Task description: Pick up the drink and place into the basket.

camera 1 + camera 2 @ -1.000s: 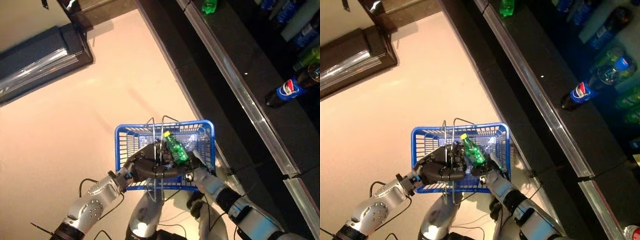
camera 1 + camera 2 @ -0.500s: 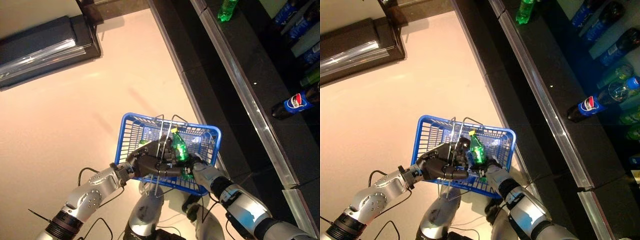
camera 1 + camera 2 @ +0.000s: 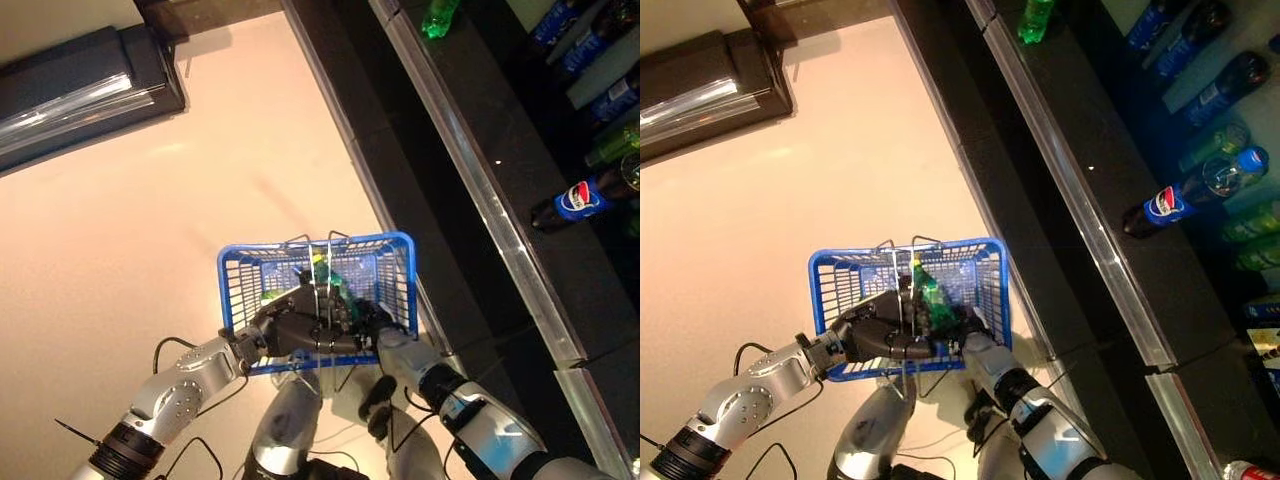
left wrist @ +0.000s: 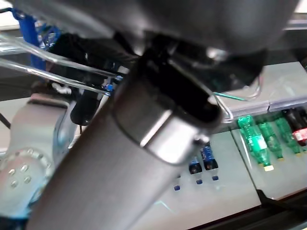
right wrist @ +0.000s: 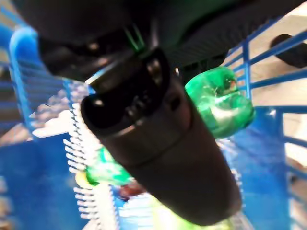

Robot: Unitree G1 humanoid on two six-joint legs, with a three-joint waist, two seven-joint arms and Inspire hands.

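A blue wire basket [image 3: 398, 262] hangs above the pale floor in front of me. My left hand [image 3: 290, 330] is curled round its two metal wire handles [image 4: 53, 67] at the near side. A green drink bottle [image 3: 326, 277] with a yellow cap is tilted inside the basket, cap pointing away from me. My right hand [image 3: 973, 338] reaches over the basket's near right rim, its fingers and thumb opening round the bottle's lower body [image 5: 220, 101]. Another green bottle [image 5: 103, 170] shows low in the basket, partly hidden.
A dark shelf with a metal edge rail [image 3: 480, 190] runs along the right. On it stand a cola bottle [image 3: 573, 199], a green bottle [image 3: 437, 18] and other drinks. A dark low platform [image 3: 80, 80] lies at the upper left.
The green bottle has sunk lower into the basket with my right hand following. The basket has levelled out. The camera view has shifted.
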